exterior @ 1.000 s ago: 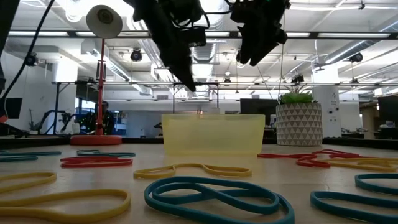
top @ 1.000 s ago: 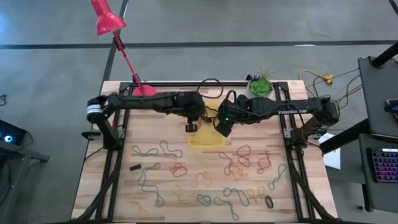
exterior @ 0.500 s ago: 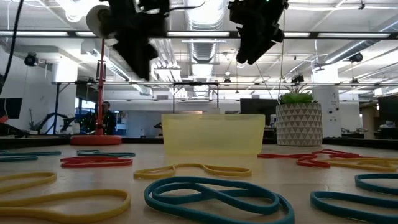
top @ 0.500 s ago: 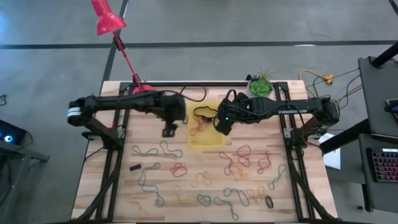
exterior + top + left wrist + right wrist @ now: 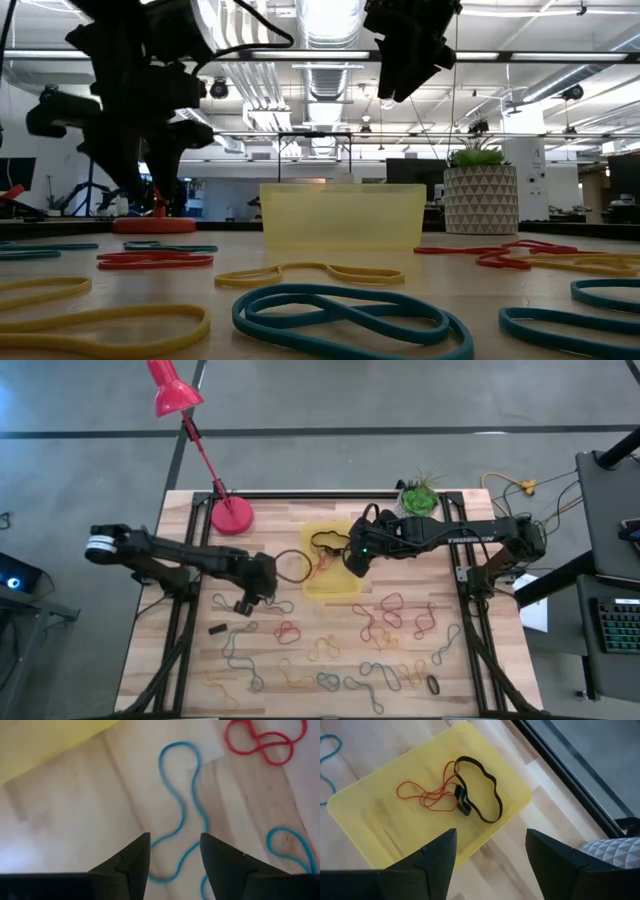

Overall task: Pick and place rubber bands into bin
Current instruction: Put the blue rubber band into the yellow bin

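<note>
Bin [image 5: 331, 586] holds two rubber bands [image 5: 470, 795]; both tools gape empty.

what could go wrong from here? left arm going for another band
1. The left gripper hangs open over a long blue band that snakes near a red band; a pinch may grab only one strand, or drag both.
2. The left arm's cable loops over the bin's left edge, possibly snagging it.
3. The right gripper hovers over the bin, crowding the drop.

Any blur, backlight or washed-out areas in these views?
Low view: ceiling lights backlight both arms into silhouettes, and the near teal band looks soft. Left wrist view: wood is pale and washed out beside the blue band. High view: evenly lit.
</note>
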You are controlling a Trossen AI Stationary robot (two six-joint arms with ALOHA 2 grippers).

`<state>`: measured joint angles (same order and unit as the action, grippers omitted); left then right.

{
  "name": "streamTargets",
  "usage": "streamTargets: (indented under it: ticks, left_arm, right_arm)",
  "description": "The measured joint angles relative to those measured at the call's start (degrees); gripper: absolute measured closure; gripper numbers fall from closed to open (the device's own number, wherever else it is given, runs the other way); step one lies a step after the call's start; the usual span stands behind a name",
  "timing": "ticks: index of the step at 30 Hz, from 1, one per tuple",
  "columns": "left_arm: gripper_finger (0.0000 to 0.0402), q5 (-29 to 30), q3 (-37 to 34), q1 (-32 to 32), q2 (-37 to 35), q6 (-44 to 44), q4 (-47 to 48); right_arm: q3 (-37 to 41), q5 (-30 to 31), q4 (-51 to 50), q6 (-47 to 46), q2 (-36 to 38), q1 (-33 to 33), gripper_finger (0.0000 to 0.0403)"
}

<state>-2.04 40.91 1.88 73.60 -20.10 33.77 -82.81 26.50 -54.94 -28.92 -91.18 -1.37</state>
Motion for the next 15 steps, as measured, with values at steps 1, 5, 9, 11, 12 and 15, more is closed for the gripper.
streamTargets:
  ticks: [1,5,9,11,12,15]
  left_arm:
    - [0.0246,-0.01,-0.35,0.63,0.25,0.00,-0.90]
    - [0.0247,-1.83,-0.41,2.33,2.22,0.15,-2.93]
    - [0.0247,-3.47,-0.36,2.74,5.05,3.03,-6.37]
    - [0.0247,-3.59,-0.38,2.72,7.02,5.82,-7.99]
    - [0.0247,-3.61,-0.35,2.72,8.09,6.27,-8.47]
    - [0.0247,-3.69,-0.13,2.78,11.17,7.18,-8.01]
  right_arm:
    - [0.00,-0.02,-0.02,-0.26,0.00,0.00,0.0179]
    - [0.00,-0.04,-0.15,-0.93,0.00,0.00,0.0179]
    - [0.00,-0.06,-0.15,-1.11,0.00,0.01,0.0179]
    - [0.00,-0.06,-0.13,-1.14,0.00,0.00,0.0179]
    - [0.00,-0.07,-0.13,-1.14,0.00,0.02,0.0179]
    - [0.00,-0.06,-0.13,-1.40,0.00,0.00,0.0179]
